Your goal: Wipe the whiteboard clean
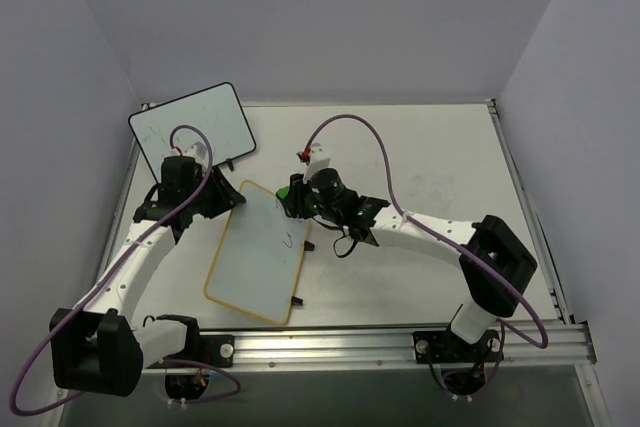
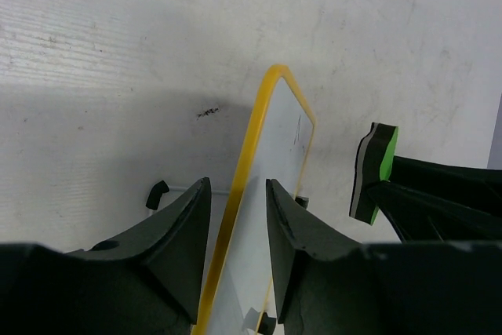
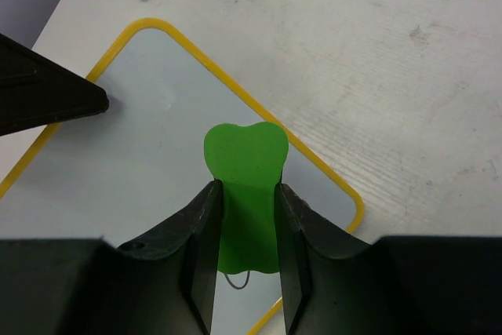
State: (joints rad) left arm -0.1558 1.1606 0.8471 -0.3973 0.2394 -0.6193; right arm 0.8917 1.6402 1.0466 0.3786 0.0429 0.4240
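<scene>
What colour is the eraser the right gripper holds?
The eraser is bright green, clearest in the right wrist view.

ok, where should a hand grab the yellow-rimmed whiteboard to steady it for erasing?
Grip the yellow rim on its left long edge near the far corner, coming from the left, a finger on each face. The whiteboard is a thin sheet; its feet sit on the right edge and the right hand's green eraser needs the face. The left hand straddles that rim.

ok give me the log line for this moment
left gripper straddling whiteboard rim | right gripper gripping green eraser over board | small black marks on board
</scene>
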